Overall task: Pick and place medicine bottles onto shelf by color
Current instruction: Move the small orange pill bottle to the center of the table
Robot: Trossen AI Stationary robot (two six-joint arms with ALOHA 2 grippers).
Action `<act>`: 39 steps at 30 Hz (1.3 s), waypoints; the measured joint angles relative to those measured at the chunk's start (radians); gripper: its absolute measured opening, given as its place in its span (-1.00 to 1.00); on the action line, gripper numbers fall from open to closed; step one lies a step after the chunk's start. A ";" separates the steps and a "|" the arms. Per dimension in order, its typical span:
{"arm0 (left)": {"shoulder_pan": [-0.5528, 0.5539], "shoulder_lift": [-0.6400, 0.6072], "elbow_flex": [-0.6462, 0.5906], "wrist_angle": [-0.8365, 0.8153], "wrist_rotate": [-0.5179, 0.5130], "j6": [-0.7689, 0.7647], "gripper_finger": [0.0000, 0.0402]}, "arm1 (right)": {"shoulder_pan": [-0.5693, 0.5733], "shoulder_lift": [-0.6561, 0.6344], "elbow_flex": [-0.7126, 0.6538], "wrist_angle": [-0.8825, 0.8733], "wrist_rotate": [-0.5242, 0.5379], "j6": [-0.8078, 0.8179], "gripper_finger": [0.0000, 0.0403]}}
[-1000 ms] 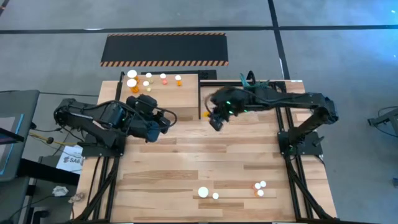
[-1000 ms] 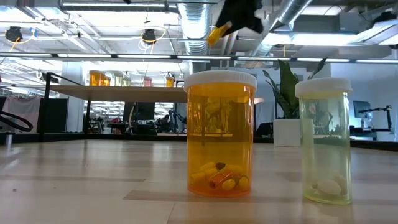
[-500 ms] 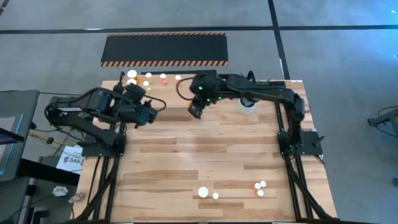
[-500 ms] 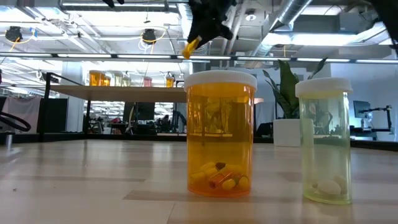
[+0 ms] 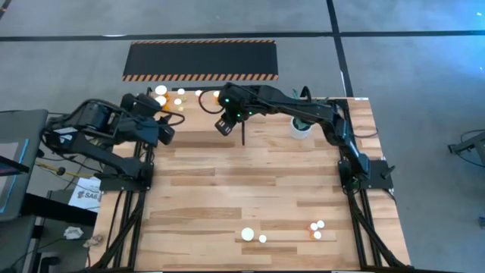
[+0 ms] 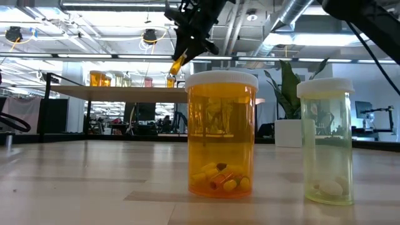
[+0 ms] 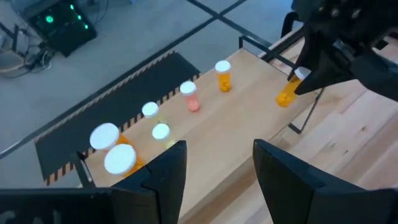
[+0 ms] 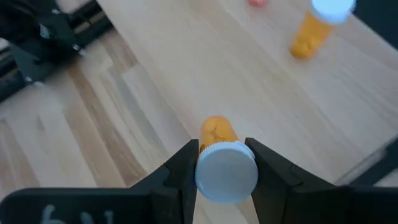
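The shelf (image 5: pixel 198 114) is serving as the landmark. A cluster of medicine bottles (image 7: pixel 158 124) is crowding its far left part, leaving the near plank bare. The right gripper (image 5: pixel 224 125), clamping an orange bottle (image 8: pixel 219 140), is hanging over its right end. The left gripper (image 5: pixel 161 130) is blocking its left end, fingers parted. The table (image 5: pixel 250 186) nearer than the shelf is lying open.

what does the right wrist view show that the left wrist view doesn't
Only the right wrist view: the small orange white-capped bottle seen cap-on, pinched between the right gripper's dark fingers above the light-wood shelf.

Only the left wrist view: the left gripper, open and empty; six white-capped bottles standing on the shelf, including two large orange ones; the black orange-striped mat.

Both: the shelf top, the carried bottle, one standing orange bottle.
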 joint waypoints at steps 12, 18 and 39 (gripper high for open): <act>0.000 -0.026 0.000 -0.002 -0.079 0.006 -0.14 | -0.035 0.004 0.000 0.112 0.000 -0.042 -0.31; 0.000 -0.025 0.000 -0.002 -0.085 -0.004 -0.14 | -0.064 0.022 0.002 0.154 -0.002 -0.112 -0.30; 0.000 -0.026 0.000 -0.002 -0.101 -0.024 -0.14 | -0.078 0.040 0.003 0.034 -0.029 -0.125 -0.31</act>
